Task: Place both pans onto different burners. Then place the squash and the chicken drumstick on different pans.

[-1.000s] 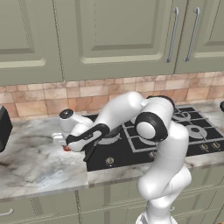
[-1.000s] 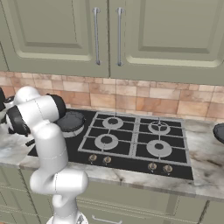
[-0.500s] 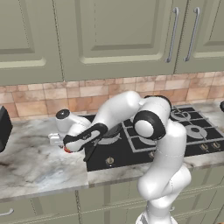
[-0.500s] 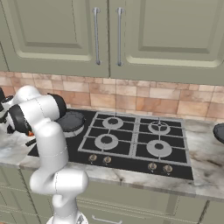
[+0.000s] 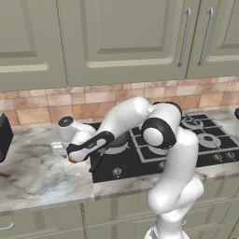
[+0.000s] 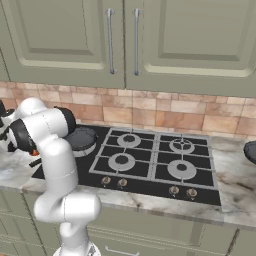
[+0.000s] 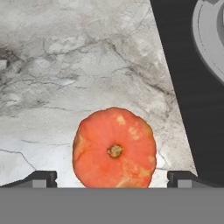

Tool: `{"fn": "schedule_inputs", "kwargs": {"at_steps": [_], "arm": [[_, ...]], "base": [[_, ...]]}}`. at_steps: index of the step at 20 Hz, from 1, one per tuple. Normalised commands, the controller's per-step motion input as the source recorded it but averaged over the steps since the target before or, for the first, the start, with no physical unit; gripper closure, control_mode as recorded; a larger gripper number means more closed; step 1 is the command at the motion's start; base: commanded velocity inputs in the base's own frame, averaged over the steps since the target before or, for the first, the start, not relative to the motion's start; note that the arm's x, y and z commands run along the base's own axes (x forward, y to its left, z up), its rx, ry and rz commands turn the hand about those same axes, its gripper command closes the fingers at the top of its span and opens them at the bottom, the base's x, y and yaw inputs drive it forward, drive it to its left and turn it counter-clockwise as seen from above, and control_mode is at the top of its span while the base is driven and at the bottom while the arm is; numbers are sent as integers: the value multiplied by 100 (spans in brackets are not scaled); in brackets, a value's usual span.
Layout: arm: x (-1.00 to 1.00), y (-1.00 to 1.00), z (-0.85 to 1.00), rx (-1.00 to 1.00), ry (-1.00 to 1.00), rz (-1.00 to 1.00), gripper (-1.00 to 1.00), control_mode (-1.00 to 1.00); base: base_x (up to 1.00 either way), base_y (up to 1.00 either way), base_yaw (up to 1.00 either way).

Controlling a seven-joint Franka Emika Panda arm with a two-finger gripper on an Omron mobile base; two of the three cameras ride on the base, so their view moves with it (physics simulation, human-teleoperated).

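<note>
Squash (image 7: 114,149) lies on marble counter (image 7: 65,65) beside black cooktop (image 7: 183,87), between wide-open, empty fingers (image 7: 43,178).

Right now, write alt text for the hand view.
An orange-red squash sits on the marble counter between the two fingertips of the open gripper, not yet grasped. The black cooktop and a grey burner ring lie at the right.

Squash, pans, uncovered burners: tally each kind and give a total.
Squash: 1
Pans: 2
Uncovered burners: 4
Total: 7
</note>
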Motion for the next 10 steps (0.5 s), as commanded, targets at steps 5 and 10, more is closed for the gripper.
{"fn": "schedule_inputs", "kwargs": {"at_steps": [5,10], "arm": [[2,-13,0,0,0,0,-100,-100],[0,-17,0,0,0,0,-100,-100]], "base": [[0,0,0],[0,0,0]]}}
